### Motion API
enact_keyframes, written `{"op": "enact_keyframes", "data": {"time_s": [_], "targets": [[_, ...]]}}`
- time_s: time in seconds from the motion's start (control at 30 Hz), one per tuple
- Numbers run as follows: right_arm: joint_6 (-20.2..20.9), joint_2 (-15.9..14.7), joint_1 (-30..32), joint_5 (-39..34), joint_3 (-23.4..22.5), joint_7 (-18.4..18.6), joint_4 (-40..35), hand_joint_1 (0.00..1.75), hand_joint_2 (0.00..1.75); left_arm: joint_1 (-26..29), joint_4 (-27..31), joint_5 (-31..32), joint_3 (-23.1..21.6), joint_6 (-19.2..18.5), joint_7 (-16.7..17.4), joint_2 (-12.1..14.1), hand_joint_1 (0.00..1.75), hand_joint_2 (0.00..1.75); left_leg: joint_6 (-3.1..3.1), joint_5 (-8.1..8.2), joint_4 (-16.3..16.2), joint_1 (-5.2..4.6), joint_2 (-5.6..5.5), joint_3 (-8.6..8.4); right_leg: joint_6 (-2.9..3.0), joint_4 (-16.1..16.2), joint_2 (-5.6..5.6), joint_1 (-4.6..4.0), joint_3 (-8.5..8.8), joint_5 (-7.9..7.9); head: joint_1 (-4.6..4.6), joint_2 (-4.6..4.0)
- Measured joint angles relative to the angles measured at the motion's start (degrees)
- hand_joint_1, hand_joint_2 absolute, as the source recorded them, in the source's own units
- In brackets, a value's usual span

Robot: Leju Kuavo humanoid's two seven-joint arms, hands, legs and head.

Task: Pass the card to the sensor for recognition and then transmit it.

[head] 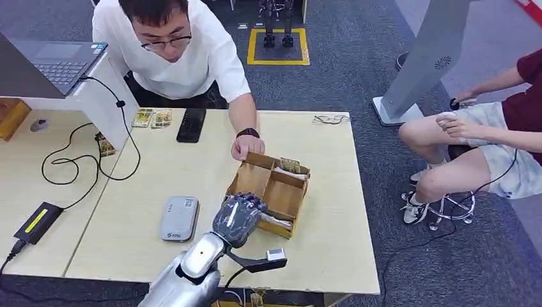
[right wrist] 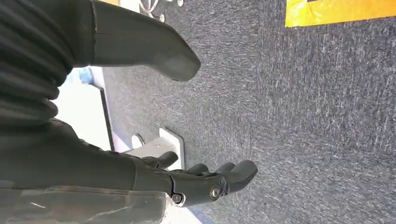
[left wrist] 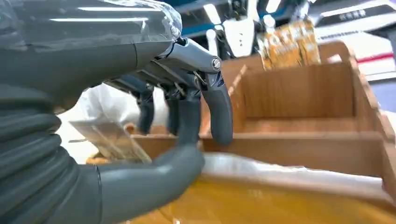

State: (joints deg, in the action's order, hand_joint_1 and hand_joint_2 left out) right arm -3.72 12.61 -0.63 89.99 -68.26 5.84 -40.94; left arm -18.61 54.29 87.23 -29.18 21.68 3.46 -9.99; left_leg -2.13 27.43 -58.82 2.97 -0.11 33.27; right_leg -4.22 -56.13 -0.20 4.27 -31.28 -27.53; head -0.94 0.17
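No legible text: print on grey sensor, cards in wooden box and too blurred.

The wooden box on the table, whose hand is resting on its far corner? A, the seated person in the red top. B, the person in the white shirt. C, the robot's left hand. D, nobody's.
B: the person in the white shirt reaches across and rests a hand on the far corner of the wooden box, while the left robot hand works at its near side.
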Motion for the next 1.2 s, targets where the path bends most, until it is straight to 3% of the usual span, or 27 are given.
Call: {"op": "enact_keyframes", "data": {"time_s": [0.2, 0.8, 1.2], "targets": [[-0.07, 0.02, 0.04, 0.00, 0.02, -0.33, 0.07, 0.00, 1.75, 0.49, 1.83, 0.00, 0.00, 2.73, 3.51, 0.24, 0.00, 1.75, 0.00, 0.00, 0.00, 0.00, 0.00, -0.04, 0.00, 0.00, 0.01, 0.00, 0.02, 0.00, 0.00, 0.00], [-0.22, 0.07, 0.38, 0.02, 1.05, -1.03, -0.39, 0.00, 1.75, 3.14, 4.85, 0.00, 0.00, 4.52, 5.48, 2.01, 0.00, 1.75, 0.00, 0.01, 0.00, 0.00, 0.01, 0.01, 0.00, 0.00, 0.02, 0.00, -0.05, -0.01, 0.00, 0.00], [-0.24, 0.11, 0.48, 0.00, 1.35, -1.38, -1.01, 0.00, 1.75, 3.85, 6.25, 0.00, 0.00, 4.72, 3.41, 2.32, 0.00, 1.75, 0.00, 0.00, 0.00, 0.00, 0.01, 0.02, 0.00, 0.00, 0.02, 0.00, -0.05, -0.01, 0.00, 0.00]]}}
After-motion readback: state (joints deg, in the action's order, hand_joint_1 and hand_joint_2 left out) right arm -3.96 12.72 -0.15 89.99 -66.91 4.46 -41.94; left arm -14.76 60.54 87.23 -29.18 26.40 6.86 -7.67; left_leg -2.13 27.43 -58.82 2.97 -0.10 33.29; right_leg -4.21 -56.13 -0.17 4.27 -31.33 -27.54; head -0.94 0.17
